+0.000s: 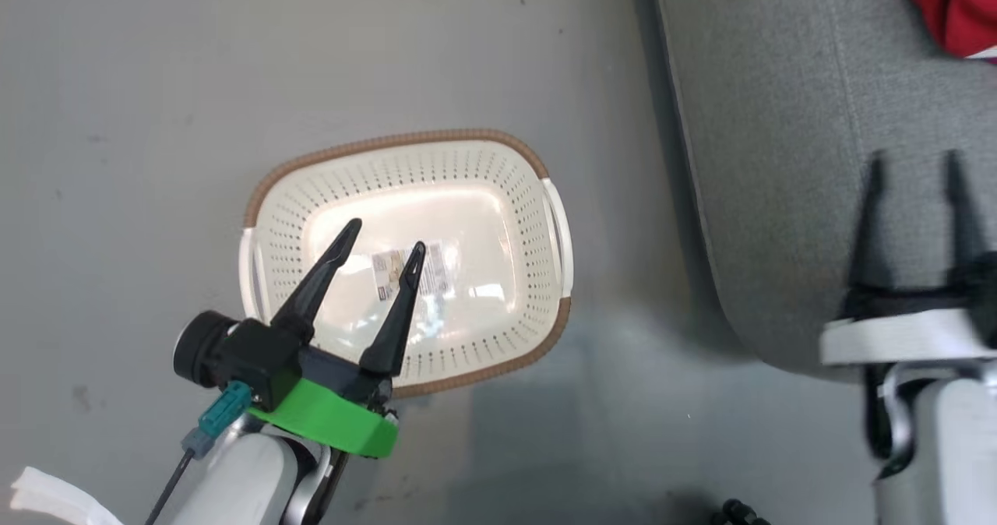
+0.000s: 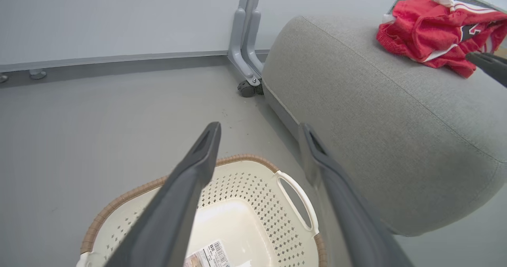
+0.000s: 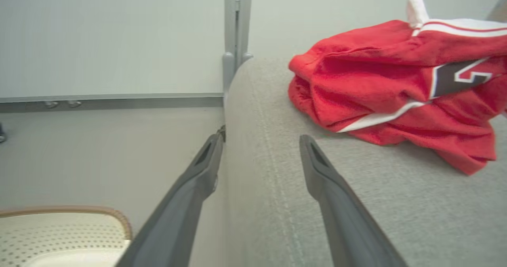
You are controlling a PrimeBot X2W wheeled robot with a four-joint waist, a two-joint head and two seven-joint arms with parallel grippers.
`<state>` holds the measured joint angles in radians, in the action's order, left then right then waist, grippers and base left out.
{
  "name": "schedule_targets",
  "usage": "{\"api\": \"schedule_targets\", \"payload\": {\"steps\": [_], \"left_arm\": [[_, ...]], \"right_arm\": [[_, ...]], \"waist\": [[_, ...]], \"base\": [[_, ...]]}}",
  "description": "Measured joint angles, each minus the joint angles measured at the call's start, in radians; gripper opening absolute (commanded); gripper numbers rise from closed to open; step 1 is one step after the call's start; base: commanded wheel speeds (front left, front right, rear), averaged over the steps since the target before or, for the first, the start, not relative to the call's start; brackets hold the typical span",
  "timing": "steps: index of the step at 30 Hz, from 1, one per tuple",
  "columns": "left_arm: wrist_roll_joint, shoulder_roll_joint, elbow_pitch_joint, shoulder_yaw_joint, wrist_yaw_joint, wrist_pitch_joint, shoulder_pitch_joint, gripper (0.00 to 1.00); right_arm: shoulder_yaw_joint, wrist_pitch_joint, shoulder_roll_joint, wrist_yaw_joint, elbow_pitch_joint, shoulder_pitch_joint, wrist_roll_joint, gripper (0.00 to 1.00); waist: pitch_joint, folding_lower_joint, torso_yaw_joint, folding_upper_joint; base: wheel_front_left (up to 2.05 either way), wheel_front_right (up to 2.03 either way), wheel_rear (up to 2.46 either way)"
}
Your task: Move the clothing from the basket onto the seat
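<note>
While clothing (image 3: pixel 396 88) is piled on the seat (image 1: pixel 779 159), the left gripper (image 1: pixel 387 235) above the basket (image 1: pixel 530 221) and the right gripper (image 1: pixel 914 157) are held spread, empty.

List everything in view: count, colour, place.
basket: one, cream with a brown rim, on the floor left of the seat, no clothes in it
sticker: one, white, on the basket's bottom
clothing: one heap, red with white stripes, on the seat; number of pieces unclear
seat: one, grey fabric, right of the basket
floor: grey
post: one, grey, on a black wheel, by the seat's far corner
scrap: one, white, head view's lower left
left hand: dark fingers, open, over the basket
right hand: dark fingers, open, over the seat
</note>
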<state>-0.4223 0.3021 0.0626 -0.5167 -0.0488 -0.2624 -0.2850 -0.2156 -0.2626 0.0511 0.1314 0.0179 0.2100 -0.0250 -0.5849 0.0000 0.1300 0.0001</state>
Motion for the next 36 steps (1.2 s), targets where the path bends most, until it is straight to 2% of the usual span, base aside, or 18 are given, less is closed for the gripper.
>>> {"api": "schedule_targets", "payload": {"steps": [3,5,11,17,19,28,36], "left_arm": [[-0.001,-0.045,0.004,0.064,0.009,0.000,0.064,1.00],[0.009,-0.074,0.005,0.119,0.024,0.000,0.119,1.00],[0.080,-0.152,-0.020,0.269,0.056,-0.002,0.283,1.00],[0.182,-0.197,-0.109,0.384,0.056,-0.002,0.401,1.00],[0.196,-0.213,-0.126,0.415,0.042,-0.002,0.442,1.00],[0.274,-0.246,-0.108,0.446,-0.005,-0.002,0.552,1.00],[0.285,-0.250,-0.093,0.456,-0.023,-0.002,0.573,1.00]], "right_arm": [[0.202,0.000,-0.003,0.000,-0.002,-0.066,-0.035,1.00],[0.299,0.000,-0.004,0.000,0.010,-0.103,-0.035,1.00],[0.411,0.000,-0.003,0.000,0.016,-0.170,-0.083,1.00],[0.442,0.000,-0.003,0.000,-0.007,-0.239,-0.096,1.00],[0.431,0.000,-0.004,0.000,-0.015,-0.264,-0.109,1.00],[0.363,0.000,-0.003,0.000,0.013,-0.389,-0.105,1.00],[0.346,0.000,-0.002,0.000,0.023,-0.407,-0.102,1.00]], "waist": [[0.080,0.0000,-0.012,0.0000],[0.140,0.0000,-0.022,0.0000],[0.310,-0.0001,-0.054,0.0000],[0.462,-0.0001,-0.087,0.0000],[0.508,-0.0001,-0.098,0.0000],[0.644,-0.0001,-0.135,0.0000],[0.688,-0.0001,-0.134,0.0000]], "base": [[0.00,0.00,0.00],[0.00,0.00,0.00],[0.00,0.00,0.00],[0.00,0.00,0.00],[0.00,0.00,0.00],[0.00,0.00,0.00],[0.00,0.00,0.00]]}}
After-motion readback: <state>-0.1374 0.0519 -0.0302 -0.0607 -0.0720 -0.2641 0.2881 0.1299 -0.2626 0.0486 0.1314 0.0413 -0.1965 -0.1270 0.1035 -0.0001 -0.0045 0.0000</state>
